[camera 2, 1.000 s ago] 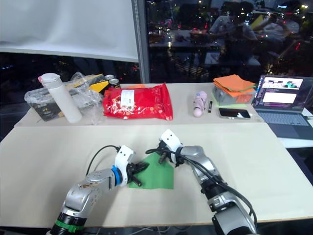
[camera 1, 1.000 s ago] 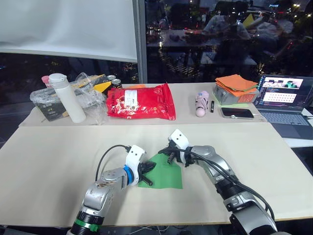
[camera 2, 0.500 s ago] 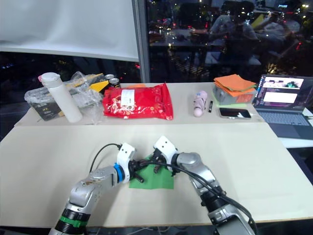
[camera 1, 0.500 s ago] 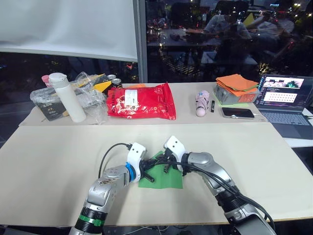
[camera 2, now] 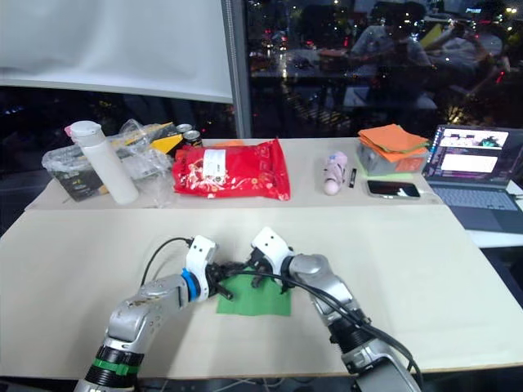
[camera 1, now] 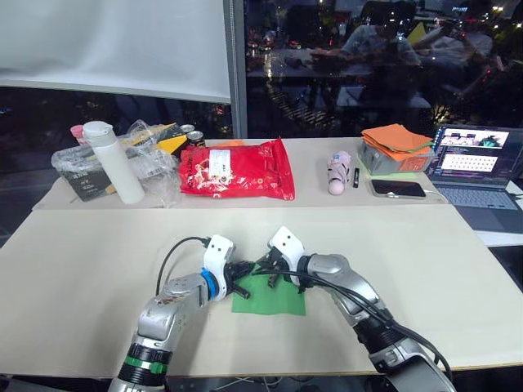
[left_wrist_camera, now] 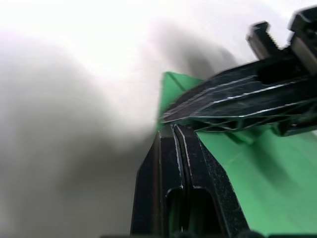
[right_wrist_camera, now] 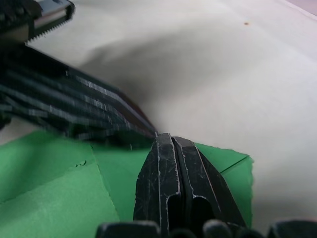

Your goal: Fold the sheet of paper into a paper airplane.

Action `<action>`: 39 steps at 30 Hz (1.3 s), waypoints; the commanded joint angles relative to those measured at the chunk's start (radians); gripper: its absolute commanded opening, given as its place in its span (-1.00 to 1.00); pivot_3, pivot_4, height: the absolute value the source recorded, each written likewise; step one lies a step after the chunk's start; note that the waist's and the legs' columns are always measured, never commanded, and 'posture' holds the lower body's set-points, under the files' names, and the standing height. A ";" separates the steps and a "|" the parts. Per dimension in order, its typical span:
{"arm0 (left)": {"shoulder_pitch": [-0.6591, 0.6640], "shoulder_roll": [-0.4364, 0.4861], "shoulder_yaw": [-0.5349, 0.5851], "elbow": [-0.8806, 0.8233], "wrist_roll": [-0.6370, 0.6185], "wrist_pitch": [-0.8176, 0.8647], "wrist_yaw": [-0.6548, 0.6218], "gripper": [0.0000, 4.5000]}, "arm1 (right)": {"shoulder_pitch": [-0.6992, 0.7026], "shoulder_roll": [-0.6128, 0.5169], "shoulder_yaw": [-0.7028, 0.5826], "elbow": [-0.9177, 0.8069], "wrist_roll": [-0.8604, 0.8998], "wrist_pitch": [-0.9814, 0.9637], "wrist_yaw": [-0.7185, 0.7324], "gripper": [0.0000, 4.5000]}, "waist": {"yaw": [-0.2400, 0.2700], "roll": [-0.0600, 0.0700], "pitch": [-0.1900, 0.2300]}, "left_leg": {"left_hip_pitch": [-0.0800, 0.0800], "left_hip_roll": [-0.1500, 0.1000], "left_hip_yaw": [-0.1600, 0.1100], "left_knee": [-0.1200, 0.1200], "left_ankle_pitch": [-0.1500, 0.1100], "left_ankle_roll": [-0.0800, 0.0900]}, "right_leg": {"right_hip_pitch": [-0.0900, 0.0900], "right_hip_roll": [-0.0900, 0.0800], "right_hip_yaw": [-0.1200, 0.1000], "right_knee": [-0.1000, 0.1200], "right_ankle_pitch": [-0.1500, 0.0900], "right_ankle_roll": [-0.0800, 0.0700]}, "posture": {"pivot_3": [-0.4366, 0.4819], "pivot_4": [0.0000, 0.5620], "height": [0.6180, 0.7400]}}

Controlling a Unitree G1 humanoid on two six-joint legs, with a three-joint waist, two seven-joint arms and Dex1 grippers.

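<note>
Both grippers have closed in on the far edge of the sheet of paper (camera 1: 270, 297) near the table's (camera 1: 90, 261) front edge. Left gripper (camera 1: 243, 270) and right gripper (camera 1: 263, 270) meet tip to tip, each pinched closed on that green edge. Bare tabletop surrounds them; clutter lines the far edge.

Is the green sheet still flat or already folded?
Partly folded: the sheet of paper shows an overlapping layer and a folded corner, not yet an airplane.

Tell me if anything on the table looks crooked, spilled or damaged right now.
Nothing stands out. The green sheet of paper lies flat on the table, partly folded, with both closed hands, left and right, meeting at its far edge. Nothing looks spilled or torn.
</note>
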 commanded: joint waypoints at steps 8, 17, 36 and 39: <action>0.014 0.040 0.030 -0.057 -0.032 -0.031 -0.040 -0.98 | 0.010 -0.003 -0.020 -0.038 0.013 0.051 -0.019 -1.00 | -0.001 0.000 0.000 | 0.000 0.000 0.000 0.000 0.000 0.000 | 0.000 0.000 0.000 0.000 0.000 0.000 | -0.05 -0.47 0.87; -0.068 0.055 -0.105 0.069 0.072 -0.130 -0.088 -0.98 | 0.064 -0.036 -0.139 -0.163 0.061 0.120 -0.079 -1.00 | 0.010 0.000 0.000 | -0.001 0.000 0.000 -0.001 0.000 0.000 | 0.000 0.000 0.000 -0.001 0.000 0.000 | -0.05 -0.47 0.87; -0.163 0.000 -0.140 0.249 0.098 -0.194 -0.149 -0.98 | 0.315 -0.401 -0.140 -0.459 0.137 0.204 0.126 -1.00 | 0.019 0.000 -0.001 | -0.002 -0.001 0.000 0.001 0.000 0.000 | 0.000 0.000 0.000 -0.002 0.000 0.001 | -0.05 -0.47 0.87; -0.164 -0.012 -0.136 0.253 0.099 -0.194 -0.145 -0.98 | 0.313 -0.394 -0.126 -0.455 0.155 0.187 0.151 -1.00 | 0.019 0.000 -0.001 | -0.002 -0.001 0.000 0.000 0.000 0.000 | -0.001 0.000 0.000 -0.002 -0.001 0.001 | -0.05 -0.47 0.87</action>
